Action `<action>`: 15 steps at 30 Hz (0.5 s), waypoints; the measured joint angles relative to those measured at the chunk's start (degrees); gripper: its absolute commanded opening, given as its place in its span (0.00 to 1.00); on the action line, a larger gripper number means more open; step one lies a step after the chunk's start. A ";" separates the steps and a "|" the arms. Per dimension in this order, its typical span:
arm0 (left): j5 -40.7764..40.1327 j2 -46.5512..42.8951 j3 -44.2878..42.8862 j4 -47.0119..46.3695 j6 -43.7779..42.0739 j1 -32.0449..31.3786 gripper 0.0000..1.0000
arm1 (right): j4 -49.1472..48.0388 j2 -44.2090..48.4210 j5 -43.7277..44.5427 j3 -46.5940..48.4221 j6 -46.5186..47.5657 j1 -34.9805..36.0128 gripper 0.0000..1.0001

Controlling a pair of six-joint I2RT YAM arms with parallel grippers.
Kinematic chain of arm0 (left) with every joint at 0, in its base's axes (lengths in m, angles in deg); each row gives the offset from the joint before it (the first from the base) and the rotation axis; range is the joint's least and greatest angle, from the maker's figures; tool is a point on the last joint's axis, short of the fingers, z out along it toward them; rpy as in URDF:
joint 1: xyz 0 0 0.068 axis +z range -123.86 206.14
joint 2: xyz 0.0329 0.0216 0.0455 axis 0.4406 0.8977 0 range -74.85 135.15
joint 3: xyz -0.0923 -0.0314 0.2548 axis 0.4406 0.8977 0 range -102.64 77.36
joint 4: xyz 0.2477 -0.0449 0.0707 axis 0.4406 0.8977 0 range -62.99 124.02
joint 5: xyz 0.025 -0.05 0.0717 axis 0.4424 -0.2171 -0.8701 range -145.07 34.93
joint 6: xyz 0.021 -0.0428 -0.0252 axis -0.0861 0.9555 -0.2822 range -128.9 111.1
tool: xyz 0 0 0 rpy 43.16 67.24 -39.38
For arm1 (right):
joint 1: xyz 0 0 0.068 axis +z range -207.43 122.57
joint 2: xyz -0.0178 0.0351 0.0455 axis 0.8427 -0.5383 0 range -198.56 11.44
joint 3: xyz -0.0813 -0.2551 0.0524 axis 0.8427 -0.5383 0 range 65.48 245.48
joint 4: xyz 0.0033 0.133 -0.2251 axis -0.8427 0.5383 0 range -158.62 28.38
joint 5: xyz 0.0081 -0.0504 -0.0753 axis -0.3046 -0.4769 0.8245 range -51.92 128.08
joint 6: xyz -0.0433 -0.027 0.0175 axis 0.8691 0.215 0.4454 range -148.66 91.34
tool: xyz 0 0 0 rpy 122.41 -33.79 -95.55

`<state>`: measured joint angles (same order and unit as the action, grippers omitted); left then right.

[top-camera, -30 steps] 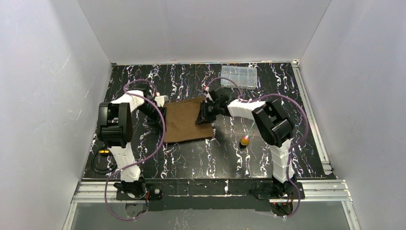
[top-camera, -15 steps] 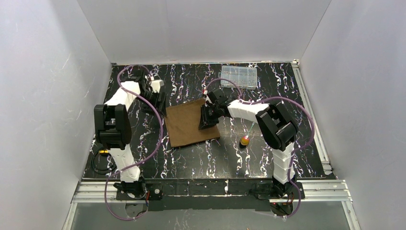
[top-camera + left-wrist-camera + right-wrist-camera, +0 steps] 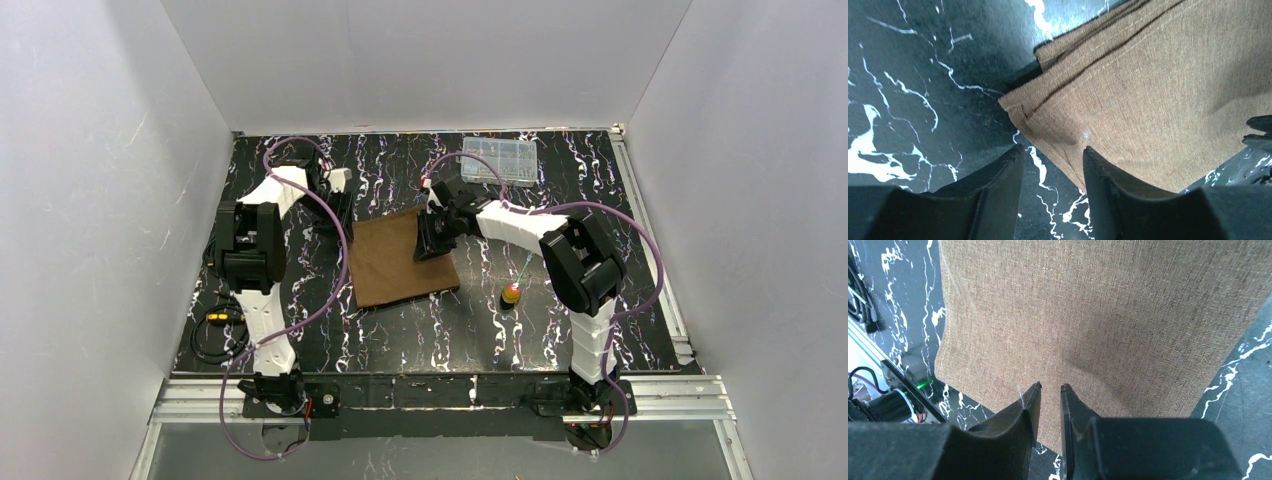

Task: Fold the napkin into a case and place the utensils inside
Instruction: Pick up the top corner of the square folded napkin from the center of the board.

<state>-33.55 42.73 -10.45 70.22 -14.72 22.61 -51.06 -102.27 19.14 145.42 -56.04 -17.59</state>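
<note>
Top external view: plain brown cloth napkin lying flat at mid-bench, with black white-veined bench showing on all four sides, widest toward the right. White walls on three sides; clear plastic compartment box well apart at the far edge. Left pincer roughly half open, holding nothing, tips just short of the napkin's layered corner. Right pincer nearly closed over the napkin's far-right part; cannot tell whether cloth is pinched. Napkin near-square, no plain long axis, sides slightly skewed to the bench. Gold-orange-headed utensil right of it, head nearward, thin handle pointing far-right.
</note>
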 measured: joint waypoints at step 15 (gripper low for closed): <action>-0.22 1.27 -2.67 -2.08 1.18 -0.31 0.25 | -5.11 -1.75 -2.71 -5.27 -2.73 0.66 0.23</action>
<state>-33.77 44.00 -13.12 68.14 -13.54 22.31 -56.17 -104.02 16.43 140.15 -58.77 -16.94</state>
